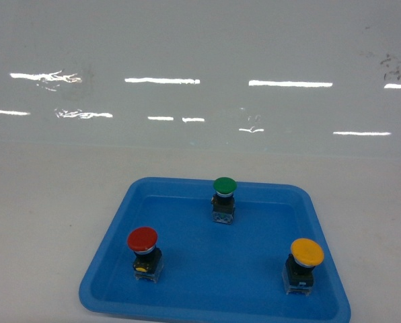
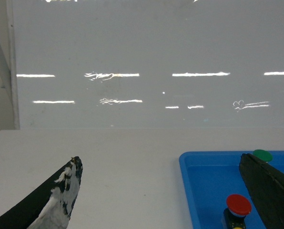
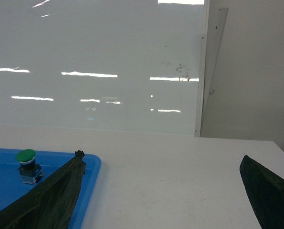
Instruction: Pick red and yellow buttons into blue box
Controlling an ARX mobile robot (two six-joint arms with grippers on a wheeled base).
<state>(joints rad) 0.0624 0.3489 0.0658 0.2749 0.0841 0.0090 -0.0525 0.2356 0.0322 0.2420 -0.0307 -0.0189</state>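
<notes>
The red button (image 2: 238, 206) was seen upright at the shallow tray's (image 1: 113, 222) near left, just inside the right-hand finger of the empty, wide-spread left gripper (image 2: 168, 191), the nearer one, while the yellow button (image 1: 306, 253) stood near right.

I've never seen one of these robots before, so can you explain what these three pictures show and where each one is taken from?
One picture looks forward from the robot's head; the other two come from cameras on its wrists. A white table carries a shallow blue tray with three push buttons standing apart: red button, yellow button, green button. The dark wedges are fingers of the left tool and right tool, both open and holding nothing. No large blue box is visible.
</notes>
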